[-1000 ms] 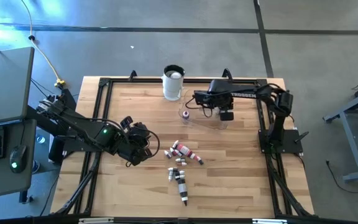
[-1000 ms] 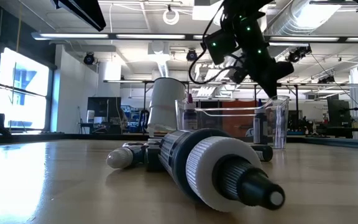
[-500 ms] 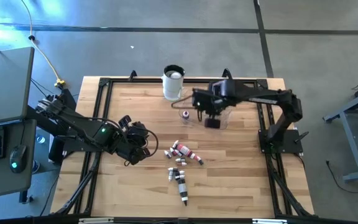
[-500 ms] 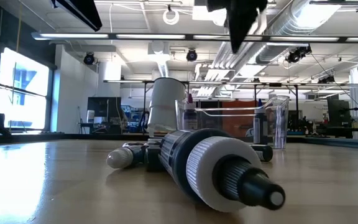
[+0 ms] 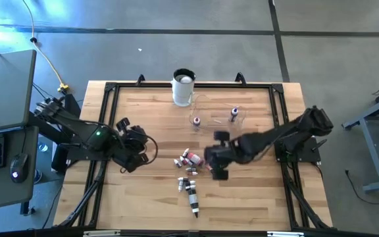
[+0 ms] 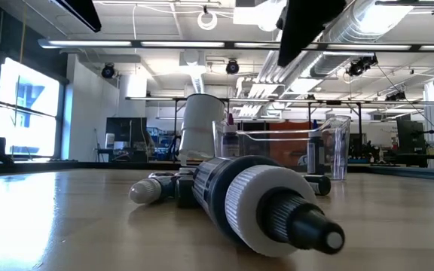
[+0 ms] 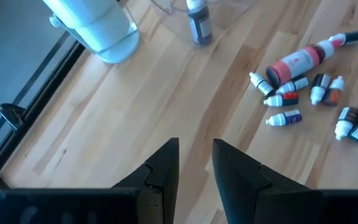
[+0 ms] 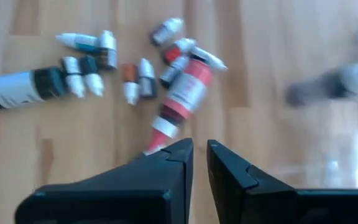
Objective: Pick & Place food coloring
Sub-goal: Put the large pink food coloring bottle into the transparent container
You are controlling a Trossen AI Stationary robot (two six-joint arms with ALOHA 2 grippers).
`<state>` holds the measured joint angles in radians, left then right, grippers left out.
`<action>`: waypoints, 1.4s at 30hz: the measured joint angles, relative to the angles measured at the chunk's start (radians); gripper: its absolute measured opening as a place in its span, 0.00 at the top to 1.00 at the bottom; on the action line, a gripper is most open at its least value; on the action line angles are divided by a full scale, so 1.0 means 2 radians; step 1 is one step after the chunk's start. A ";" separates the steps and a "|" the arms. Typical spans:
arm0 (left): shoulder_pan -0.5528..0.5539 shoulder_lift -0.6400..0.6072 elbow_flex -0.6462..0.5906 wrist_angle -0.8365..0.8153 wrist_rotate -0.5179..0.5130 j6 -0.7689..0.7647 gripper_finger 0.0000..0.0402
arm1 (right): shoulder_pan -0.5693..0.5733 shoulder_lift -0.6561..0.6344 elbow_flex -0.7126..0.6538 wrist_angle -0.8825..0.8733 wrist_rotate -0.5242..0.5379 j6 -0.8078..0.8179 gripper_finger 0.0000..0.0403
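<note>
Right tool (image 5: pixel 217 160): hangs at the right edge of the pile of food coloring (image 5: pixel 191 168) in the middle of the worktop (image 5: pixel 242 197); its fingers (image 8: pixel 166 163) stand nearly together with a thin slot between them and nothing in it.
Nearest bottle: the big red one (image 8: pixel 184 93) lies just ahead of the right fingertips, its long axis running almost straight away from them, pale tip toward the tool.
Left tool (image 7: pixel 194 155): waits on the left of the worktop, well apart from the pile; narrow gap between its fingers, holding nothing.
Nearer arm: the right, by a wide margin.
Pile: small white-capped bottles with red, orange, dark and purple bodies, all lying flat, some touching; a long black-and-white one (image 5: pixel 191 189) lies on the near side.
Already placed: two bottles (image 5: pixel 233 114) stand in the clear bowl (image 5: pixel 206 105) beside the white cup (image 5: pixel 183 87).
Coming move, as I judge: spread the fingers first, then grip across a bottle's width.
</note>
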<state>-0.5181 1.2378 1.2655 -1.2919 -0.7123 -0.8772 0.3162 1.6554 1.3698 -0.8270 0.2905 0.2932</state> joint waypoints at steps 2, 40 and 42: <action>-0.004 -0.006 0.000 0.001 -0.006 -0.001 0.76 | 0.015 0.001 -0.041 0.082 0.007 -0.003 0.91; -0.006 -0.008 0.000 0.004 -0.040 -0.018 0.76 | 0.043 0.001 -0.339 0.556 0.046 0.087 0.65; -0.006 -0.008 0.000 0.004 -0.040 -0.018 0.76 | 0.046 0.001 -0.366 0.589 0.061 0.089 0.65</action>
<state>-0.5304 1.2209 1.2648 -1.2842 -0.7933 -0.9138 0.4083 1.6577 0.6384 0.3503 0.4117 0.4714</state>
